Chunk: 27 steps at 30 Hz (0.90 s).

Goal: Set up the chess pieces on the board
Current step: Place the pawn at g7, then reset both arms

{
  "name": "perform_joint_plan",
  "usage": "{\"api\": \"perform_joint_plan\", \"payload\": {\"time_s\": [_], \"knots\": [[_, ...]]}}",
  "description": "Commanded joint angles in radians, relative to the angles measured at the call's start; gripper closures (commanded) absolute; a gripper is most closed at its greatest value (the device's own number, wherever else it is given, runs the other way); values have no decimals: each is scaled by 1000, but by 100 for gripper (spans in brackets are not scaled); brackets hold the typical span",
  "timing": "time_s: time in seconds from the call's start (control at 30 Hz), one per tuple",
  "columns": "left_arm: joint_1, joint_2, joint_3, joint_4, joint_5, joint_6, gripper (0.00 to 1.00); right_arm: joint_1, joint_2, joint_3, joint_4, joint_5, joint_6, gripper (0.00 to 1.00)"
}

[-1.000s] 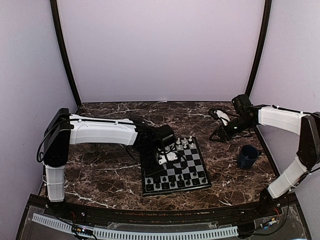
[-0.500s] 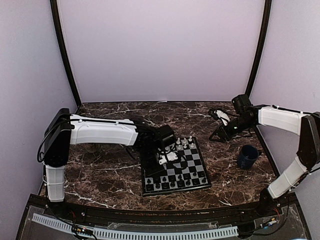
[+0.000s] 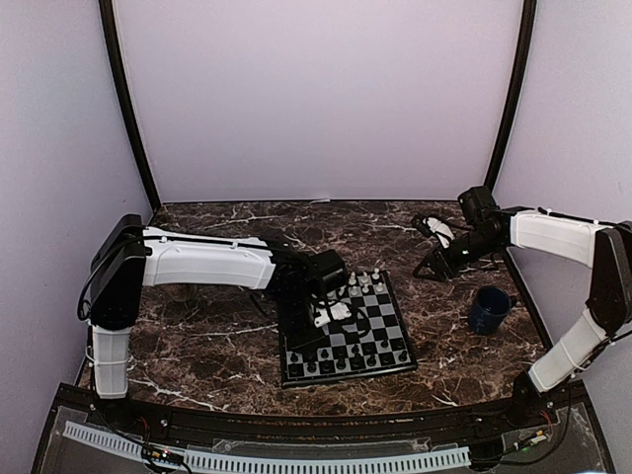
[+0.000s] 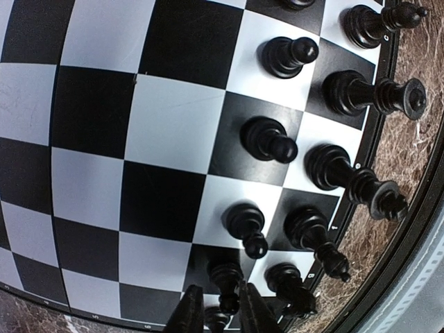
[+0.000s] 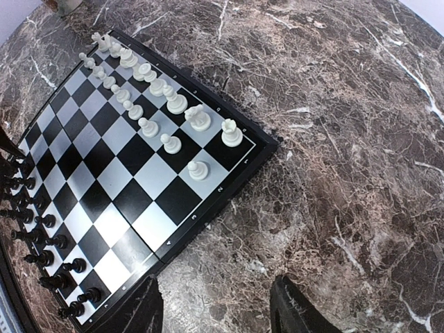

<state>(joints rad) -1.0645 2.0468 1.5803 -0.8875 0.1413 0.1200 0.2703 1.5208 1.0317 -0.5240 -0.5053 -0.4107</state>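
Note:
The board (image 3: 372,321) lies in the middle of the table, with white chess pieces (image 3: 363,282) in rows at its far end and black chess pieces (image 3: 346,361) at its near end. My left gripper (image 3: 319,322) hangs low over the board's left side. In the left wrist view (image 4: 220,309) its fingers stand narrowly apart on either side of a black pawn (image 4: 227,274). That pawn stands upright on its square in the pawn row, and a thin gap shows on its left. My right gripper (image 5: 222,312) is open and empty over bare marble, right of the board (image 5: 173,208).
A dark blue mug (image 3: 489,308) stands on the marble right of the board, near my right arm. Black back-row pieces (image 4: 347,94) line the board's edge beside the left gripper. White pieces (image 5: 159,87) fill the board's far rows.
My left gripper has shifted only slightly over the board's left side. The right arm has not moved.

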Motion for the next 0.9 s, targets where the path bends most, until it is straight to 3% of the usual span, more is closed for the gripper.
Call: {"api": "perform_joint_plan", "payload": {"time_s": [0.0,0.23,0.27,0.3,0.43,0.6,0.73,0.8,0.87], "knots": [[-2,-18,8,-21,-12,-3,78,-3,-25,10,-15,-17,-11,46],[5,-97,61,-58,-71,8,75,-3,-66,130,-98,14,-18,44],[9,-113,70,-63,-79,12,75,-4,-77,169,-110,23,-20,40],[14,-137,80,-65,-86,16,74,-3,-87,194,-122,25,-23,3],[50,-232,88,-7,-98,29,72,-3,-155,276,-141,43,-12,2],[108,-366,26,170,-91,20,70,-4,-265,283,-28,140,65,2],[135,-462,-51,316,-205,-10,68,-3,-289,264,21,282,205,3],[147,-511,-97,395,-278,-40,63,-3,-273,322,-29,303,233,2],[150,-561,-157,491,-363,-62,51,-3,-277,365,-40,298,213,2]]}}
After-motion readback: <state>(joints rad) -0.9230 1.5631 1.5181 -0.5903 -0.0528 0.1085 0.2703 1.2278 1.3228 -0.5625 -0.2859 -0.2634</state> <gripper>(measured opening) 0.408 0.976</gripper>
